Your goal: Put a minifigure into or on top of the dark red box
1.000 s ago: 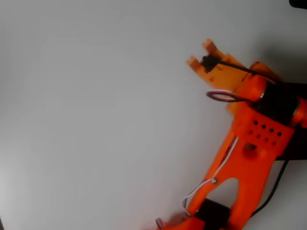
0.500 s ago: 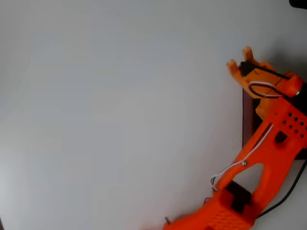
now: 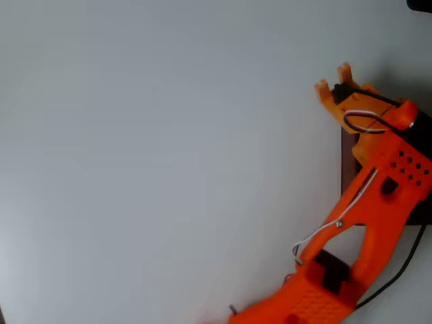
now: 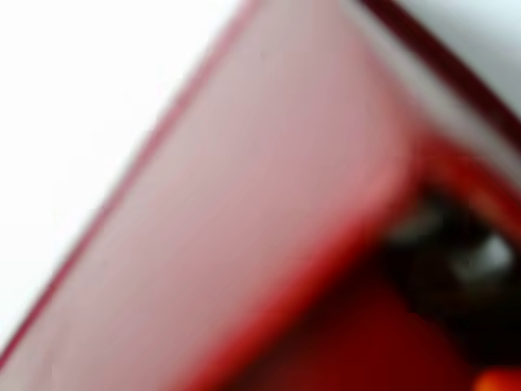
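Observation:
In the overhead view my orange gripper (image 3: 335,79) is at the right, over the far left corner of the dark red box (image 3: 347,162). The arm covers most of the box, leaving a narrow strip of its left wall visible. A small dark shape, the minifigure (image 3: 339,92), sits between the two fingertips, and the gripper is part open. The wrist view is blurred. It looks along the box's red wall (image 4: 269,212) into its inside. The dark figure (image 4: 456,261) is at lower right, just above an orange fingertip (image 4: 498,380).
The white table (image 3: 155,155) stretches bare to the left of the arm. A black cable (image 3: 398,273) trails at the lower right, and a dark object (image 3: 420,4) sits at the top right corner.
The arm has swung to the right, carrying the dark figure from over the bare table to the box's corner. Over the last half second it only shifted slightly.

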